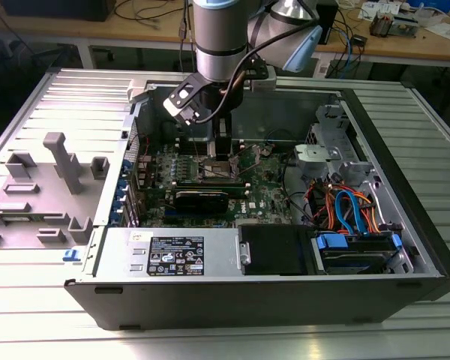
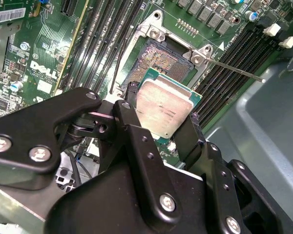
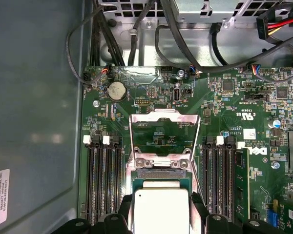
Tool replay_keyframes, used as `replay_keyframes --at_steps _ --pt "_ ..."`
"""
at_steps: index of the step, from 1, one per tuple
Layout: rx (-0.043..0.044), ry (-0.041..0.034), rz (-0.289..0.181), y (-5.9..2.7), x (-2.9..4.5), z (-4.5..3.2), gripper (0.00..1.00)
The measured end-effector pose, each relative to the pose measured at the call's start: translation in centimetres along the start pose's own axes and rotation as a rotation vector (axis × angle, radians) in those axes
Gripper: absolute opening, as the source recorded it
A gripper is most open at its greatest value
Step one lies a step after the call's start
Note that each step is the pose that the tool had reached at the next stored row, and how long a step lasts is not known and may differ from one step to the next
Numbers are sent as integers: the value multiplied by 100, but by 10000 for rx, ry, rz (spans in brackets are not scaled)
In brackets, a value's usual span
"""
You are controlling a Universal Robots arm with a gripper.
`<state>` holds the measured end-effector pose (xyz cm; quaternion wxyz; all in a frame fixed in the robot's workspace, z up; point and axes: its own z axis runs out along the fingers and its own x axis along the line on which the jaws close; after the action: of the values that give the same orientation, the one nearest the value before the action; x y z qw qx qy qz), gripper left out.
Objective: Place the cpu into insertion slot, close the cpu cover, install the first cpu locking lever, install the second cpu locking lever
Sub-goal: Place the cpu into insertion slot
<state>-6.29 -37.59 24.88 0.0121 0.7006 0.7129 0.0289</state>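
Between the two black fingers point(image 2: 136, 141) of the gripper point(image 2: 162, 122) sits the cpu point(image 2: 165, 105). It is pinched by two opposite edges, and its dull silver top is turned away from the board. Just past the fingertips lies the insertion slot point(image 2: 158, 61); its dark centre is uncovered, and the chip seems not yet seated in it. In the first wrist view the cpu cover point(image 3: 161, 116) stands open on the far side of the slot from the gripper point(image 3: 161, 220), and the green board shows through its window. A thin locking lever point(image 2: 237, 69) sticks out to one side of the slot, clear of the fingers. Long black memory slots point(image 3: 103, 185) run on both sides of the gripper. In the exterior view the gripper point(image 1: 223, 148) reaches down into the open computer case point(image 1: 405, 285), over the motherboard point(image 1: 274, 191).

I judge the chip to be light, thin and stiff. Its metal lid is smooth, so it may slip if the pinch is weak. The underside and the contacts of the socket are probably delicate. The edges are therefore the right place to hold it, as is done now, and it should be kept flat.
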Motion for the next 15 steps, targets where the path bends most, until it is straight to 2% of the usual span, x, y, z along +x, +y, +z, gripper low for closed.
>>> replay_keyframes --at_steps 5,12,15 --pt "4 -11 -1 -2 0 36 55" --pt "24 -25 -2 -18 -3 209 55" --pt "38 -25 31 -25 -4 246 55"
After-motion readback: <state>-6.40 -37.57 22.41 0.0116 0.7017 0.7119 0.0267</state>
